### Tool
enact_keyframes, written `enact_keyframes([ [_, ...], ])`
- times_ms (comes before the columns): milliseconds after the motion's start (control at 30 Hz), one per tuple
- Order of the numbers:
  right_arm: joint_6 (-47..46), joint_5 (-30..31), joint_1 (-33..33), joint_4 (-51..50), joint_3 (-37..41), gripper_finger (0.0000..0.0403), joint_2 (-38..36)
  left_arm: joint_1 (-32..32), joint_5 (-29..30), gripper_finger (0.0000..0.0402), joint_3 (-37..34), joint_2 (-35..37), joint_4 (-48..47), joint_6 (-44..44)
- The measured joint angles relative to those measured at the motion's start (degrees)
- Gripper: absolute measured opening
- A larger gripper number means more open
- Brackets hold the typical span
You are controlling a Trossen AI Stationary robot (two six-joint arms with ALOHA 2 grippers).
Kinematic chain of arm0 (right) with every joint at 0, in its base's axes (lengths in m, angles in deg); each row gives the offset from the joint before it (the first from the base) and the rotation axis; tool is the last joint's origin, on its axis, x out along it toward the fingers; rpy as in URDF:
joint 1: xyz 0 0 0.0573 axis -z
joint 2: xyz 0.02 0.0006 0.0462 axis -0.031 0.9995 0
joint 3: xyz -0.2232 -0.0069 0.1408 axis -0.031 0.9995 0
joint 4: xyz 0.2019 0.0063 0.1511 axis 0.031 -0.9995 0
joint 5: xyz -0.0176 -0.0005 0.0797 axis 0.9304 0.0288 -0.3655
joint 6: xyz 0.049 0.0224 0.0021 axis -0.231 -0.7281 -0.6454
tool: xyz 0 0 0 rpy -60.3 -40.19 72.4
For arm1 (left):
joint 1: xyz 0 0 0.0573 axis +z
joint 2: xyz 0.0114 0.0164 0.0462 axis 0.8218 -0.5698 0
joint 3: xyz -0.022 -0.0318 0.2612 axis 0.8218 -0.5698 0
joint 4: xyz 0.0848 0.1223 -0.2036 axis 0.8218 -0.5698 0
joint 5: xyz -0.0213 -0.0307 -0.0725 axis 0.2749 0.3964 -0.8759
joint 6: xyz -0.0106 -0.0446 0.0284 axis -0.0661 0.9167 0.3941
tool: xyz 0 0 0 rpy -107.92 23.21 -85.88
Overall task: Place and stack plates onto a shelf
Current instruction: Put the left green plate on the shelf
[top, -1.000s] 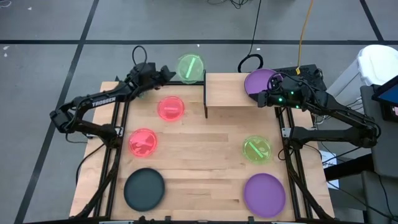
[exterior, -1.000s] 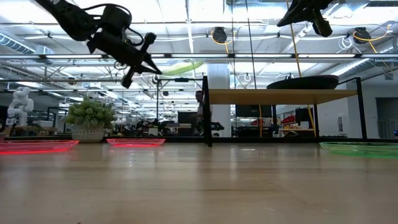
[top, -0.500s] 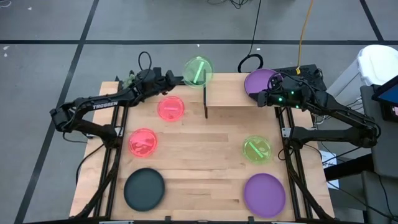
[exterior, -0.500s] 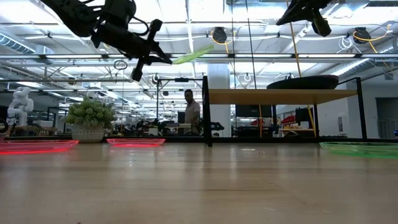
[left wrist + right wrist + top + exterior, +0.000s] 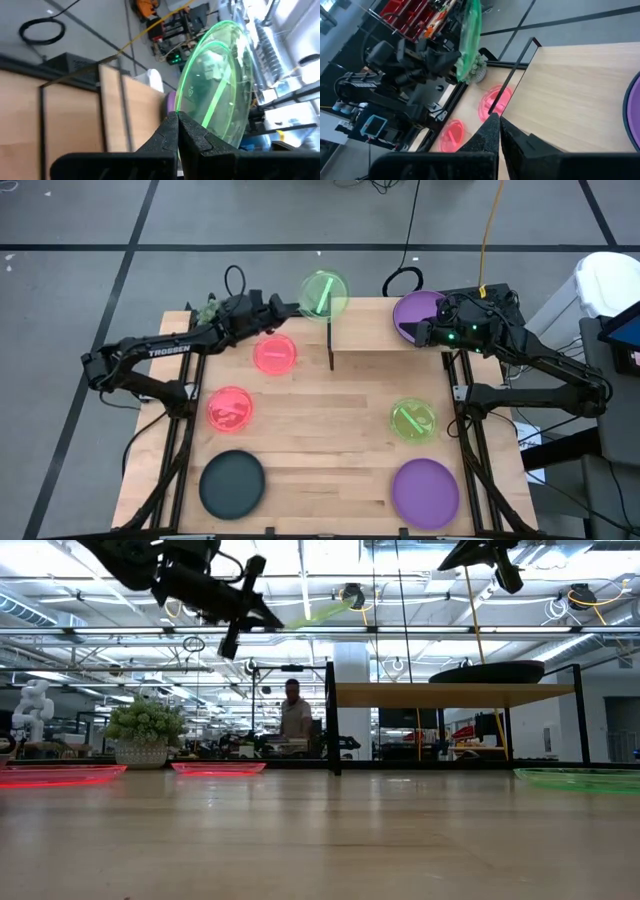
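Note:
My left gripper (image 5: 291, 305) is shut on a translucent neon green plate (image 5: 321, 293), held in the air just off the left end of the shelf (image 5: 368, 330). In the low view this plate (image 5: 318, 613) hangs higher than the shelf top (image 5: 455, 693). A purple plate (image 5: 414, 309) lies flat on the right part of the shelf. My right gripper (image 5: 416, 332) hovers shut and empty beside that plate. On the table lie two pink-red plates (image 5: 274, 354) (image 5: 230, 408), a green plate (image 5: 412, 420), a dark teal plate (image 5: 232, 484) and a purple plate (image 5: 425, 492). My left gripper pinches the green plate's rim (image 5: 186, 102) between its two fingers, on the edge nearest the arm. The fingers come roughly level from the table's left. The plate is lifted clear of everything and tilted, its free edge (image 5: 345, 606) higher than the held edge.
The shelf's dark upright side panel (image 5: 330, 340) stands just below the held plate. A small potted plant (image 5: 207, 308) sits at the far left corner. A person (image 5: 293, 720) shows in the room behind. The left half of the shelf top is bare wood.
My left gripper has swung toward the table's right, toward the shelf, and risen a little, carrying the green plate. The plate's free edge has tipped upward and now reaches over the shelf's left end.

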Motion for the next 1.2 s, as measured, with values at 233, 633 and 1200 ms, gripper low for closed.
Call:
enact_keyframes([
  [233,-0.16,-0.05,0.02,0.0,0.0,0.0,0.0,-0.28,0.98,0.0,10.51,-3.91,-7.11,-4.84],
  [633,-1.04,-0.19,0.15,5.05,0.0,0.0,-1.53,-1.16,-3.31,0.0,26.17,-18.58,-11.91,-10.01],
  [1200,1.06,4.94,0.15,6.13,0.0,0.0,-6.43,-3.36,-3.92,0.0,28.87,-25.01,-18.51,-15.91],
])
